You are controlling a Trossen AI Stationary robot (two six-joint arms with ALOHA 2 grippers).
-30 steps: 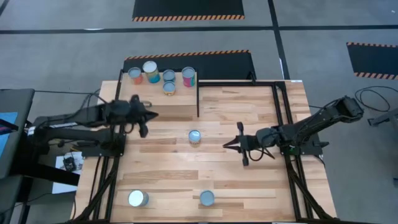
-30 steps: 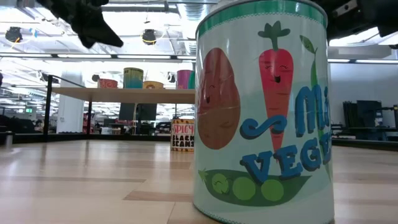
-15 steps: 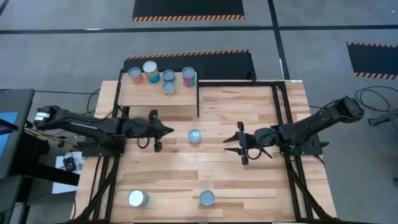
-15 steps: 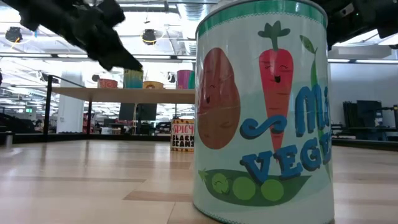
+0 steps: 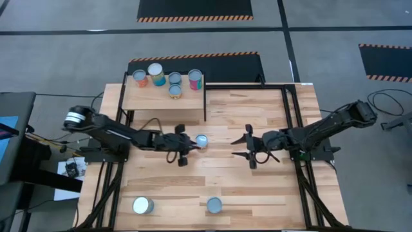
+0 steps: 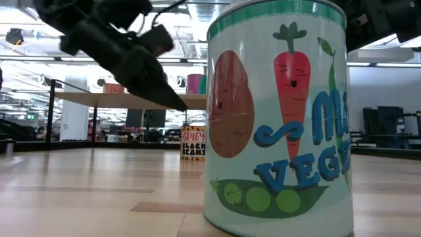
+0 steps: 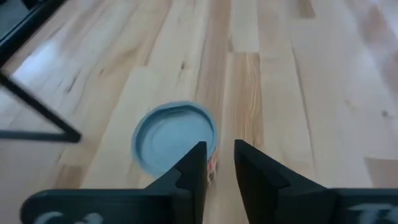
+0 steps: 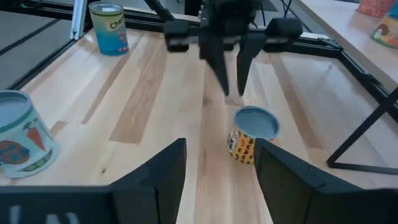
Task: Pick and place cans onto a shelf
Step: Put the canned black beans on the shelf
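A small can with a silvery-blue top and a yellow "spicy black beans" label (image 5: 201, 142) stands upright on the tabletop's middle; it also shows in the left wrist view (image 7: 176, 134), the right wrist view (image 8: 252, 134) and the low view (image 6: 193, 142). My left gripper (image 5: 191, 143) hovers just left of and above it, fingers pointing down-slanted with only a narrow gap (image 7: 219, 152), touching nothing. My right gripper (image 5: 235, 146) is open and empty to the can's right, and its fingers show in the right wrist view (image 8: 217, 152). The wooden shelf (image 5: 148, 98) at the far left carries several cans (image 5: 166, 80).
Two more cans stand near the table's near edge: a whitish-topped one (image 5: 142, 205) and a mixed-vegetable one (image 5: 214, 205), which fills the low view (image 6: 276, 118). A black frame post (image 5: 205, 103) marks the shelf's right side. Bare planks lie between the grippers and the near cans.
My left gripper has travelled from beside the shelf's front toward the table's right and a little toward its near edge, and has come down to the centre can.
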